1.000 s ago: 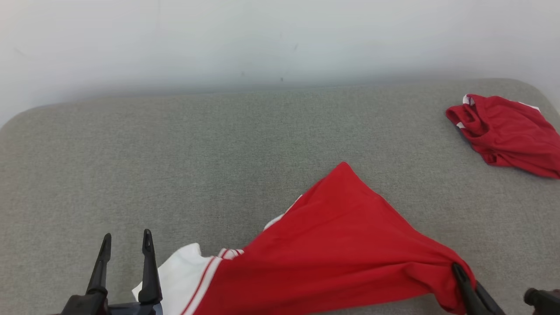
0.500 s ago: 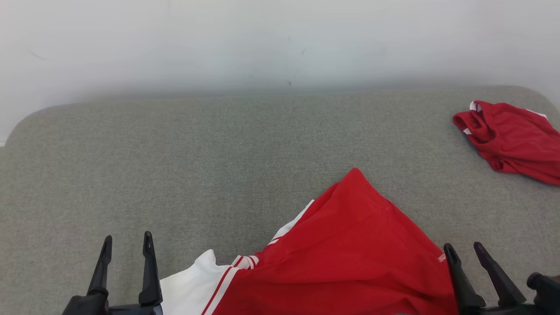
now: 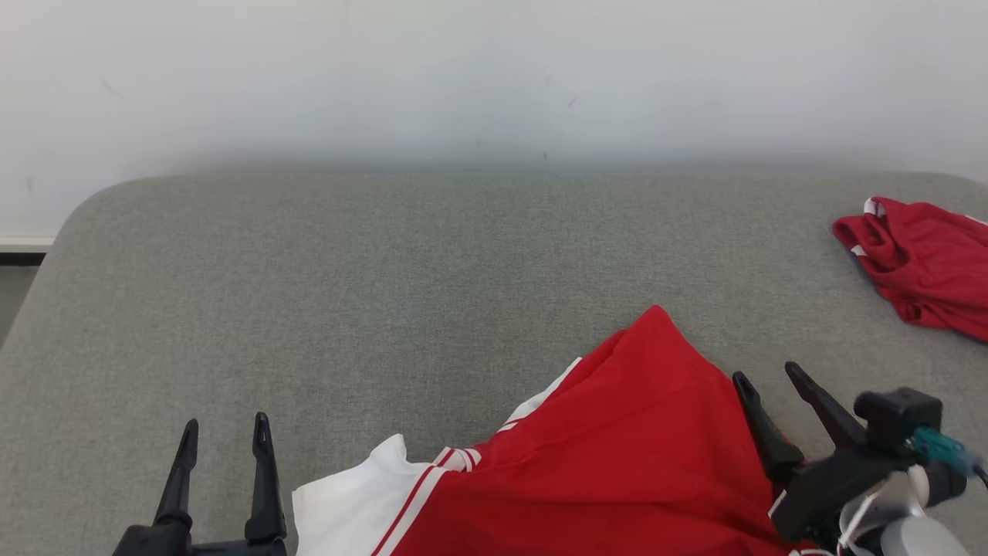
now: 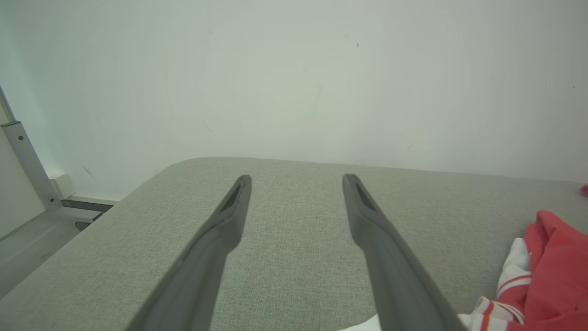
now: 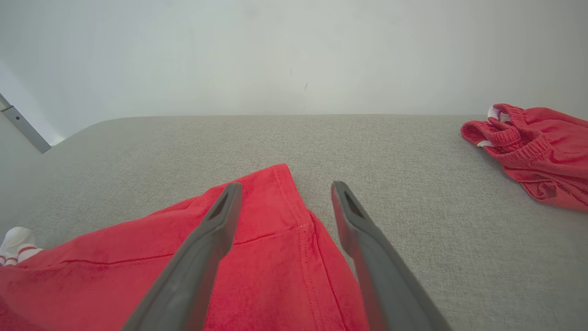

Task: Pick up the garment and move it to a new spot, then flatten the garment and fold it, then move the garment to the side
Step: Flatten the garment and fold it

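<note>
The garment (image 3: 602,463) is red with white trim and lies crumpled at the near middle of the grey padded table (image 3: 386,293); it also shows red (image 5: 257,257) under the right wrist camera and at the right edge (image 4: 551,257) of the left wrist view. My right gripper (image 3: 770,372) stands open well above the garment's right edge, nothing between its fingers. My left gripper (image 3: 225,422) stands open at the near left, a little left of the garment's white part, also empty.
A second red garment (image 3: 926,262) with an elastic waistband lies bunched at the far right of the table (image 5: 537,147). A white wall stands behind the table. The table's left edge drops to a floor with a metal frame (image 4: 27,161).
My right gripper has let go of the garment's corner, opened, and risen up and to the left. The garment has settled flatter. The camera has shifted, so the whole scene sits lower and further right.
</note>
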Available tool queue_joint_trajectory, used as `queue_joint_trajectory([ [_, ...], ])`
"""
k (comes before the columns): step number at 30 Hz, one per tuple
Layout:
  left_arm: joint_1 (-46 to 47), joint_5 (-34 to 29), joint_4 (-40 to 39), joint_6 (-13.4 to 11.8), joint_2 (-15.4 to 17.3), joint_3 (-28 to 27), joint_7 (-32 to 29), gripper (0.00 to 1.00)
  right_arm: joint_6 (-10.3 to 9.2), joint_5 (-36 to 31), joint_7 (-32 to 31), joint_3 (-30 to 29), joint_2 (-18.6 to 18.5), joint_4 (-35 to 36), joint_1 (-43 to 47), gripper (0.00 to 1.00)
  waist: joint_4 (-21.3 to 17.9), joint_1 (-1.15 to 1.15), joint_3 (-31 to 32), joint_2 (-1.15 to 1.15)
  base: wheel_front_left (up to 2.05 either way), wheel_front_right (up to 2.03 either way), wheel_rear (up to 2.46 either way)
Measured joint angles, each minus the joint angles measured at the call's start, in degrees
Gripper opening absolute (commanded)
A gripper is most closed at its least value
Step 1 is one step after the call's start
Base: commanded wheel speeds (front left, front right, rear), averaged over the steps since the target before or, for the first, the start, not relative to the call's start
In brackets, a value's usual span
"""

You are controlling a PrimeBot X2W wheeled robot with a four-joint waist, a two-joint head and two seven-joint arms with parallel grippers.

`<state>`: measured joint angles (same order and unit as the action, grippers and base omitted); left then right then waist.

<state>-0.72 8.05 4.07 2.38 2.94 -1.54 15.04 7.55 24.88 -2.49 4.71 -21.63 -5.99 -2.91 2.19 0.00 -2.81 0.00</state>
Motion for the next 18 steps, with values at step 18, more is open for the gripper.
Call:
queue_joint_trajectory([
  [18,1.1,0.6,-0.1,-0.9,0.0,1.6,0.0,1.0,0.0,2.5,3.4,11.0,-3.2,-28.9,-16.1,1.0,5.1,0.01,-3.4,0.0,0.0,0.0,0.0],
])
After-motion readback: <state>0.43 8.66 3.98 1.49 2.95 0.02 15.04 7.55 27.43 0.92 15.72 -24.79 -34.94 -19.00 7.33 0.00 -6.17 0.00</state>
